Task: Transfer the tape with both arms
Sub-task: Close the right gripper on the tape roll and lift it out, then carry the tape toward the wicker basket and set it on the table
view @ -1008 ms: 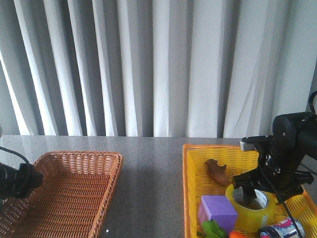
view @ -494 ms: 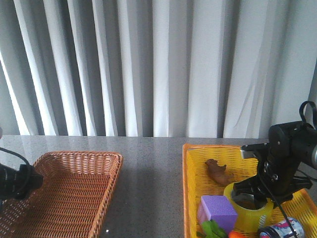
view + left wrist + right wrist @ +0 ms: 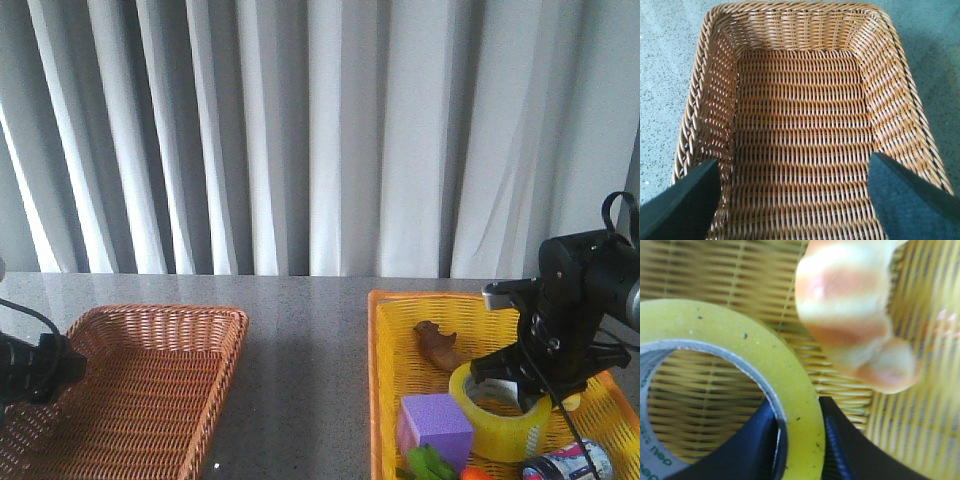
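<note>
The tape (image 3: 500,425), a yellow roll with a white printed core, stands slightly tilted in the yellow basket (image 3: 388,340) at the right. My right gripper (image 3: 517,392) reaches down onto its far side. In the right wrist view the right gripper (image 3: 800,440) is shut on the wall of the tape (image 3: 740,355), one finger inside the core and one outside. My left arm (image 3: 30,365) hovers at the far left, and its gripper (image 3: 795,200) stands open above the brown wicker basket (image 3: 800,115), holding nothing.
The yellow basket also holds a purple cube (image 3: 436,420), a brown toy (image 3: 438,345), a green item (image 3: 430,465) and a printed can (image 3: 570,465). A pale bread-like toy (image 3: 850,315) lies just beyond the tape. The wicker basket (image 3: 150,380) sits at the left.
My right arm has barely moved, and the tape in its grip now sits slightly tilted. The left arm has not moved.
</note>
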